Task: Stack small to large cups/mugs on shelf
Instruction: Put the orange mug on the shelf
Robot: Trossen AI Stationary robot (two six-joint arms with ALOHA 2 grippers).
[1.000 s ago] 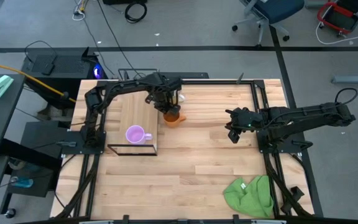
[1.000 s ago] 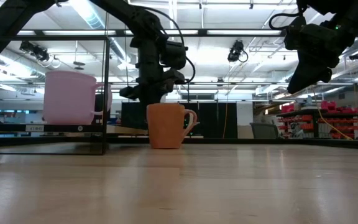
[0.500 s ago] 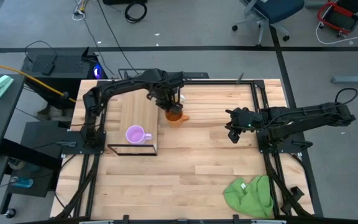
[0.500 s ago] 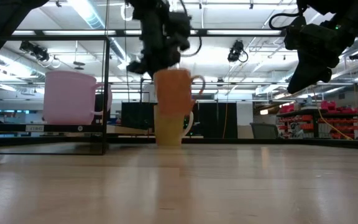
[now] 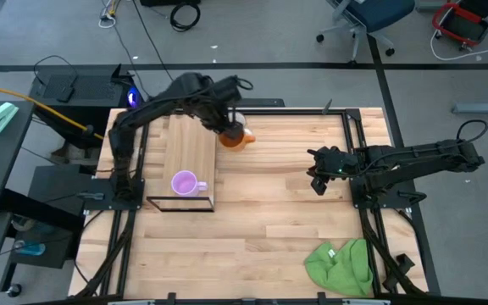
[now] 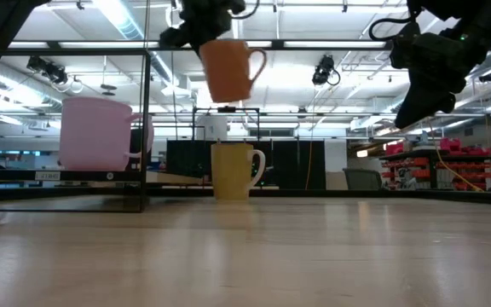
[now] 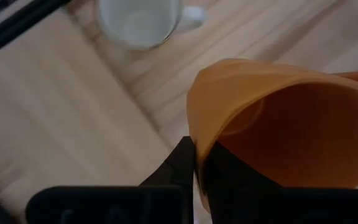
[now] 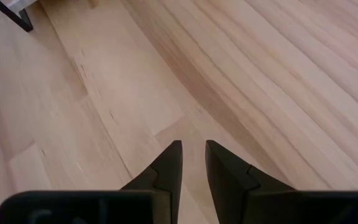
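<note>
On the shelf (image 5: pixel 189 152), at the left of the table (image 5: pixel 269 229), the purple mug (image 5: pixel 183 183) stands upright near the front edge, handle toward the table's middle. Just past the shelf's far right corner, the left gripper (image 5: pixel 227 129) holds the orange mug (image 5: pixel 236 136) in the air, pinching its rim with one finger inside and one outside; the low view shows the orange mug (image 6: pixel 228 70) tilted, well above the table and above shelf height. Under it the cream mug (image 6: pixel 233 171) stands upright on the table, and the left wrist view shows the same cream mug (image 7: pixel 140 22) beside the shelf's plank. Further right, the right gripper (image 5: pixel 317 182) hangs over bare table, its fingers (image 8: pixel 169 163) close together with a narrow gap and nothing between them. A green cloth (image 5: pixel 340 264) lies at the near right corner.

The orange mug looks bound for the shelf or for nesting with another mug. The risk lies in the thin rim pinch: the tilted mug could swivel or slip during the carry, drop onto the cream mug below, or clip the shelf's edge or the purple mug on the way down.
</note>
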